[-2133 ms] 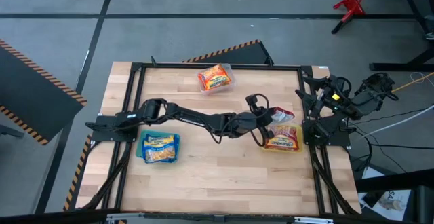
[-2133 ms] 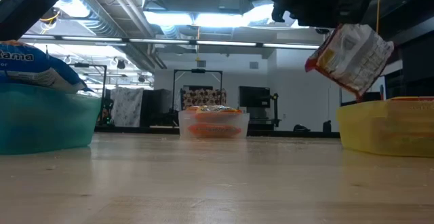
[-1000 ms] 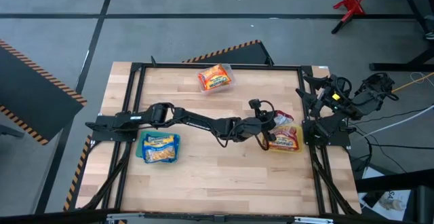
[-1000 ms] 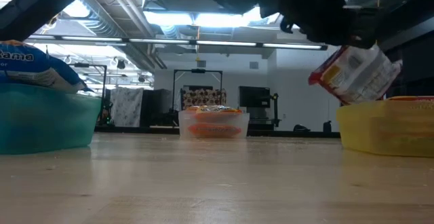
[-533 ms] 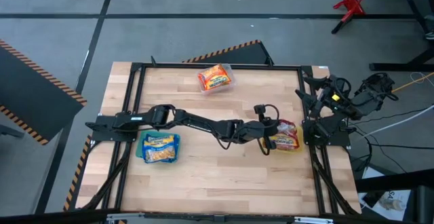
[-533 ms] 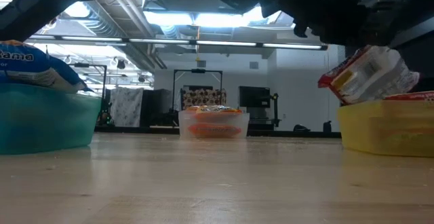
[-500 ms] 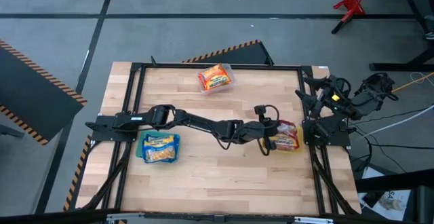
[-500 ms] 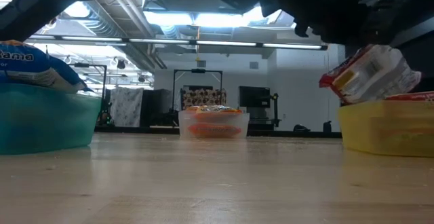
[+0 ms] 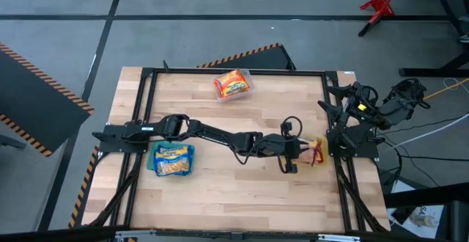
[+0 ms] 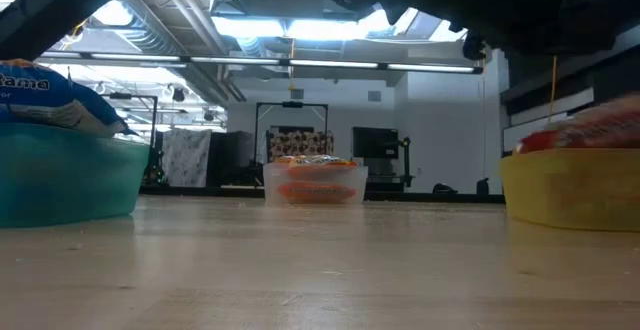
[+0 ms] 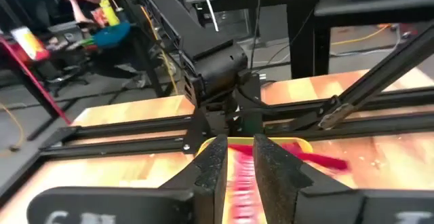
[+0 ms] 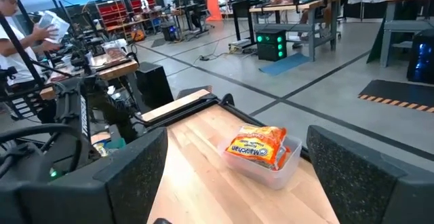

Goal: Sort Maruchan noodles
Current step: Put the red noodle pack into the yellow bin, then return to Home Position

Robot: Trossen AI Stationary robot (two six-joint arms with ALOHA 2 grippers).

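Observation:
My left gripper [image 9: 299, 155] reaches across the table and stands low over the yellow bin [image 10: 575, 188] by the right edge, opening to let go of a dark red-and-white noodle packet [image 9: 316, 152]. In the low view that packet [image 10: 592, 130] shows blurred just above the bin's rim. A blue-and-yellow packet [image 9: 173, 160] lies in the teal bin [image 10: 60, 175]. An orange-red packet [image 9: 233, 83] lies in the clear bin [image 10: 315, 183] at the far edge. My right gripper [image 12: 237, 183] waits open at the table's right edge. My left gripper lets go of the red packet [image 11: 241, 175] from between its two fingers [image 11: 211, 170], slanting down from the table's left. Which part of the packet it had cannot be told, since the packet is blurred. The packet sits low in the yellow bin [image 11: 298, 142], on or just above the other packets.
The right arm [image 9: 355, 121] stands folded close behind the yellow bin. Black frame rails [image 9: 146, 117] run along the table's edges. Bare wood [image 9: 234, 191] lies between the three bins. A person [image 12: 13, 27] shows in the room beyond the table.
My left gripper has moved toward the table's right edge and down. The red packet, which hung tilted above the yellow bin's left rim, has been lowered into the bin and now lies nearly flat, showing just above the rim.

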